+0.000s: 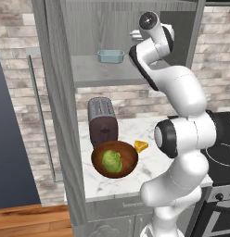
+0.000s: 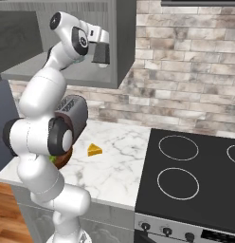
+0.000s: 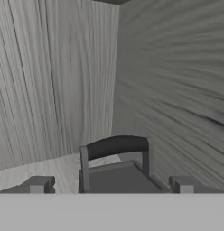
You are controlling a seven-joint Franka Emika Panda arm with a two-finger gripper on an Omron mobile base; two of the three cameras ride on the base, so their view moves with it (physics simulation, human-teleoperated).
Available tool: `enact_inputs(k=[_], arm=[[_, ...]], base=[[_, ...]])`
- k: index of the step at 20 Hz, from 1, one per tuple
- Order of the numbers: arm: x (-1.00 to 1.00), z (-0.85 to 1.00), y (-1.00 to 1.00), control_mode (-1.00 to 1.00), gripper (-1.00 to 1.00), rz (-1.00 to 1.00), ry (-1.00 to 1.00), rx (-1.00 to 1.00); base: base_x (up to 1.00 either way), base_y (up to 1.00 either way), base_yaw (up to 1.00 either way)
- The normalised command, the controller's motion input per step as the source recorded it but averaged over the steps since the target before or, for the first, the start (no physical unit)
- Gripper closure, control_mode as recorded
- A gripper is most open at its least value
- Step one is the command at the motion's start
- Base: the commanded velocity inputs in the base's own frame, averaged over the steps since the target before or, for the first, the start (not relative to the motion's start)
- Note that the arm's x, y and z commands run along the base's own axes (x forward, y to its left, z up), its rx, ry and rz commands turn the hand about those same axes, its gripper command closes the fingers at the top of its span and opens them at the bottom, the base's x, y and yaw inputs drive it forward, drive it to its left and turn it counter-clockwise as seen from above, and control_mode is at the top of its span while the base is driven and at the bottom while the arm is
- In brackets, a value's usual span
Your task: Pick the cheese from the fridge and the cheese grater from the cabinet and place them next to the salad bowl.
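The open end effector (image 3: 111, 188) straddles the upright cheese grater (image 3: 114, 168) directly ahead on the cabinet (image 3: 64, 90) shelf, its handle crossing between the fingertips.

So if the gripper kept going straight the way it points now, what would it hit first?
Most likely the cheese grater: it sits dead ahead between the open gripper's fingertips, handle uppermost, with the cabinet's back corner behind it. The exact gap is hard to judge.

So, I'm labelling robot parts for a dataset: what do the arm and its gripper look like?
The arm is glossy white, built of rounded segments with dark joint bands and a round dark cap at one joint. The gripper has two small, blocky dark grey finger tips.
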Motion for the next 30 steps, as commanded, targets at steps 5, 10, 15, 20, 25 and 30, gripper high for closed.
enact_inputs(k=[5,10,15,20,25,30], arm=[[0.03,0.00,0.00,-1.00,1.00,0.00,0.00,0.00],[0.00,0.00,0.00,-1.00,1.00,0.00,0.00,0.00],[-0.04,0.00,0.00,-1.00,1.00,0.00,0.00,0.00],[-0.27,0.00,0.06,-1.00,1.00,0.00,0.00,0.00],[-0.31,-0.01,0.14,-1.00,1.00,0.00,0.00,0.00],[-0.34,-0.05,0.17,-1.00,1.00,0.00,0.00,0.00]], base=[[0.00,0.00,0.00],[0.00,0.00,0.00],[0.00,0.00,0.00],[0.00,0.00,0.00],[0.00,0.00,0.00],[0.00,0.00,0.00]])
